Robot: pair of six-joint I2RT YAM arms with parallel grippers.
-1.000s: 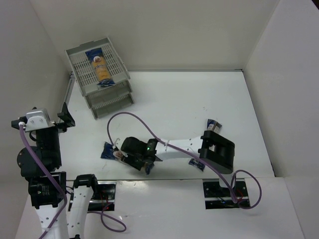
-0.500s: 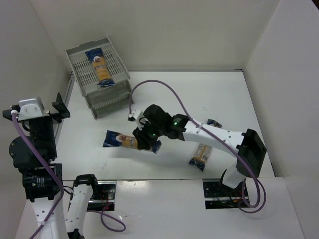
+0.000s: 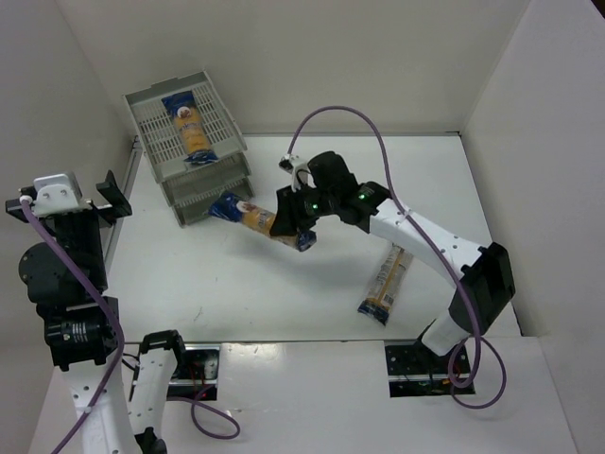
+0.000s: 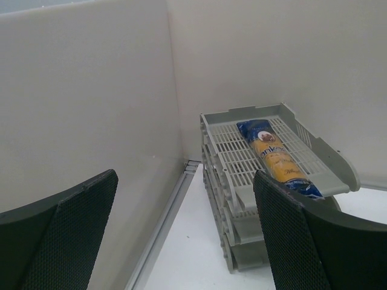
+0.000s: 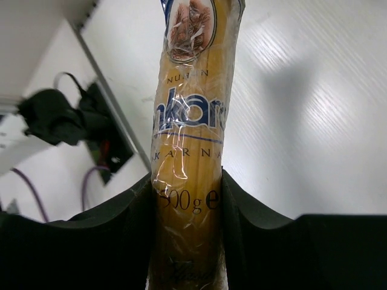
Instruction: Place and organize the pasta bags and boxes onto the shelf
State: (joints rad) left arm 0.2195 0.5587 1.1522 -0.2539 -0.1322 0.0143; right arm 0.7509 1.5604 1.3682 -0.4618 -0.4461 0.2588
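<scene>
The grey three-tier shelf (image 3: 168, 180) stands at the back left, also in the left wrist view (image 4: 217, 151). One pasta packet (image 3: 190, 129) lies on its top tray, also in the left wrist view (image 4: 275, 156). My right gripper (image 3: 291, 219) is shut on a second packet (image 3: 248, 216), held in the air, its far end close to the shelf's front. In the right wrist view the packet (image 5: 187, 133) sits between both fingers (image 5: 248, 205). A third packet (image 3: 386, 283) lies on the table at the right. My left gripper (image 3: 106, 200) is open and empty, raised at the far left.
White walls close in the table on the left, back and right. A grey rail (image 4: 163, 223) runs along the left wall's foot beside the shelf. The right arm's purple cable (image 3: 350, 118) arcs above the table.
My right arm has lifted the second packet off the table near the front and carried it back and slightly right, toward the shelf. The left arm has shifted only slightly.
</scene>
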